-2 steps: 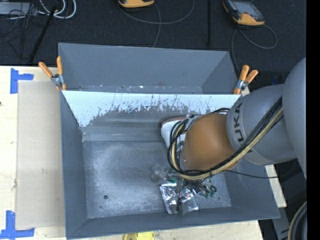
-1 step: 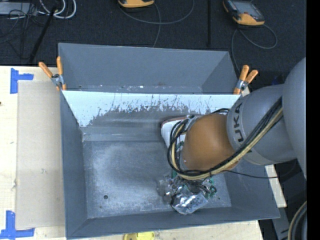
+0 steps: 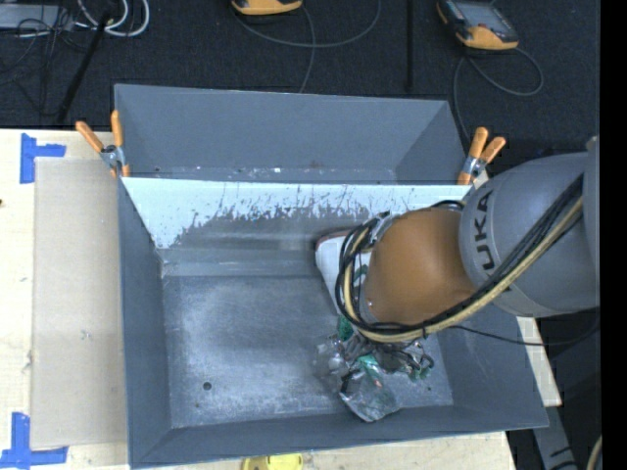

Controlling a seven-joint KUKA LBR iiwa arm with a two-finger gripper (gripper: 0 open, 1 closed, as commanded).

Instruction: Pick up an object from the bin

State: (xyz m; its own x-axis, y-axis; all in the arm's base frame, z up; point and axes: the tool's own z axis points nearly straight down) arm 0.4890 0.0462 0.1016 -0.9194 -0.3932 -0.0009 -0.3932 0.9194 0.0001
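A crumpled piece of clear, glinting plastic [image 3: 368, 399], seemingly a wrapper or small bag, is seen on the floor of the grey metal bin [image 3: 235, 360]. It lies toward the near right corner, close to the foot of the near wall. Small green bits [image 3: 369, 365] are seen just above it, touching or tangled with it. Whether they belong to the plastic, to another thing or to the tool cannot be told.

The jaws are lowered directly over this cluster, close to the floor, and are largely masked by the wrist above them. Whether they are open, closed or gripping anything cannot be told, so no hold on the plastic is claimed. It is judged only to be the thing nearest the jaws, and so the likeliest object of the pick.

The wrist is capped by a rounded orange cover [image 3: 416, 267], around which black cables [image 3: 345, 282] are looped, presumably to be kept off the walls. The grey arm [image 3: 539, 243] is brought in over the right rim and bent steeply downward, as is required by a thing lying low in a deep bin with sloped sides.

A white object [image 3: 331, 251] is partly hidden behind the cover. It rests where the far sloped wall meets the floor, a place to which loose things are likely to slide.
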